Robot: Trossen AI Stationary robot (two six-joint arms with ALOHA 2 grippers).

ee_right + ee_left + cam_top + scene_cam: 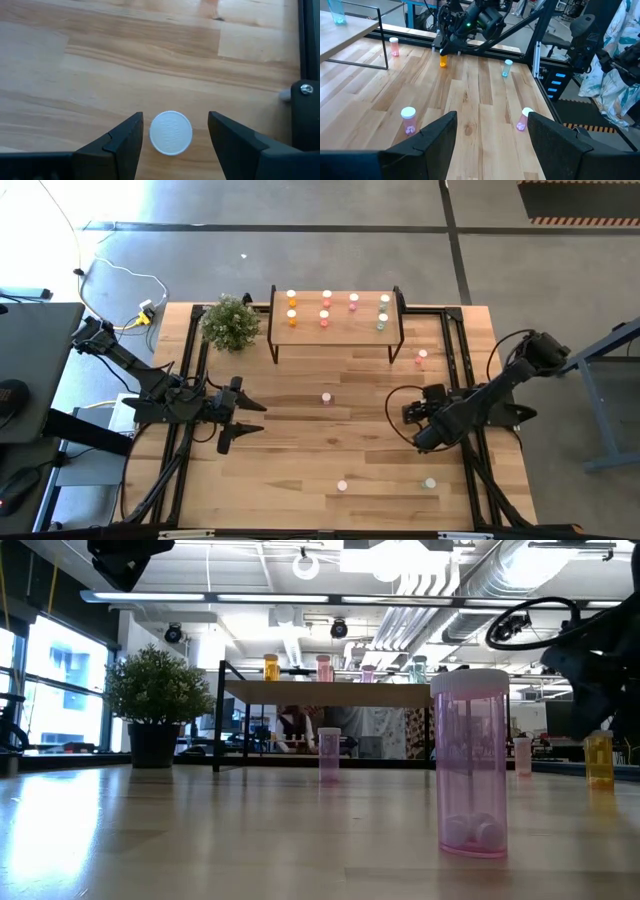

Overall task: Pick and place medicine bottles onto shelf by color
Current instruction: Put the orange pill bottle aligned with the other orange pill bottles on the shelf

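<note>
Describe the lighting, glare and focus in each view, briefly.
High view: glare on the floor at the upper left, even light over the table, soft shadow under the shelf. Low view: bright window glare at the left; the near pink bottle looms large, the room behind is softer. Left wrist view: the fingers are dark silhouettes. Right wrist view: the white cap is well exposed.

Shelf (335, 345): light wood top, black frame. Bottles on it: orange (291, 319), pink (325, 317), pale green (382, 321), all white-capped. Table (300, 460): pale wood planks. Plant (231, 323): green. Arms: dark.
</note>
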